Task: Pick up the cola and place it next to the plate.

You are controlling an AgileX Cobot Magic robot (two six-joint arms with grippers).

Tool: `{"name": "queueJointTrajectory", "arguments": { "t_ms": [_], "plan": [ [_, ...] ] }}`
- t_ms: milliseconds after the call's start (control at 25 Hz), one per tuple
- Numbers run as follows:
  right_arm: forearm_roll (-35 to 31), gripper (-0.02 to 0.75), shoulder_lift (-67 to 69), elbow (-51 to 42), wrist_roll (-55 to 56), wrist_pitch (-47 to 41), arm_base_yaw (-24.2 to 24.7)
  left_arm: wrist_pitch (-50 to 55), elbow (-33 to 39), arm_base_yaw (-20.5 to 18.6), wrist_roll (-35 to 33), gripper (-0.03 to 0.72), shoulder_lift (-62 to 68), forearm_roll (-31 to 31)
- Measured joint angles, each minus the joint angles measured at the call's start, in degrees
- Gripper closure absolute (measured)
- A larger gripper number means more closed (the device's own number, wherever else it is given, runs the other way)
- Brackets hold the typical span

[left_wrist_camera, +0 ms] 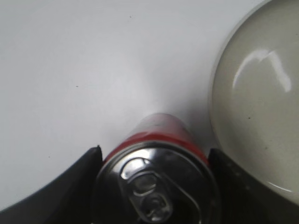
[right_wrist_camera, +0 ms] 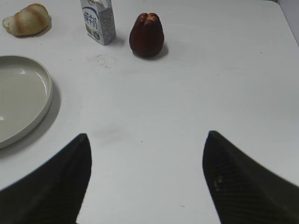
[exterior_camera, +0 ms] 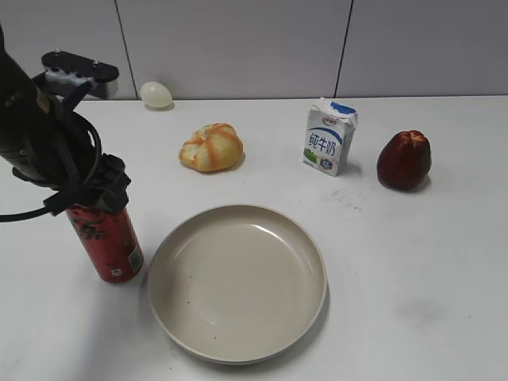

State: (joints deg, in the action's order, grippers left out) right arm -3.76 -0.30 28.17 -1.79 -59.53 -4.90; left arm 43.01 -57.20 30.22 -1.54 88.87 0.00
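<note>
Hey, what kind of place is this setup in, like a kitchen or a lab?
Most likely a lab test bench, not a kitchen: a bare white table against plain grey wall panels, with food items laid out apart, such as a milk carton and an empty plate.

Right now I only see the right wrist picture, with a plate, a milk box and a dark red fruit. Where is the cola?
Observer: The cola stands upright just left of the plate, by its rim.
Operator: Is something holding it?
Observer: Yes. In the left wrist view the left gripper has a finger on each side of the can's top.
Operator: Is my gripper holding anything?
Observer: No, the right gripper is open over bare table.
Operator: Is anything hiding behind the bread?
Observer: A pale egg-shaped thing sits at the back, left of the bread.
</note>
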Motion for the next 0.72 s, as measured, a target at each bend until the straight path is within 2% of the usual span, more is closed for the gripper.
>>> {"name": "queueJointTrajectory", "arguments": {
  "t_ms": [80,160,320,400,520,720],
  "plan": [
    [0.0,0.144,0.0,0.0,0.0,0.0,0.0,-0.1,0.1,0.2,0.0,0.059,-0.9,0.0],
    [0.0,0.144,0.0,0.0,0.0,0.0,0.0,-0.1,0.1,0.2,0.0,0.021,-2.9,0.0],
    [0.0,0.144,0.0,0.0,0.0,0.0,0.0,-0.1,0.3,-0.3,0.0,0.026,-9.2,0.0],
    [0.0,0.144,0.0,0.0,0.0,0.0,0.0,-0.1,0.3,-2.0,0.0,0.031,-12.5,0.0],
    [0.0,0.144,0.0,0.0,0.0,0.0,0.0,0.3,0.3,-8.2,0.0,0.041,-16.5,0.0],
    [0.0,0.144,0.0,0.0,0.0,0.0,0.0,6.4,0.3,-22.9,-2.6,0.058,-20.2,0.7]
  ]
}}
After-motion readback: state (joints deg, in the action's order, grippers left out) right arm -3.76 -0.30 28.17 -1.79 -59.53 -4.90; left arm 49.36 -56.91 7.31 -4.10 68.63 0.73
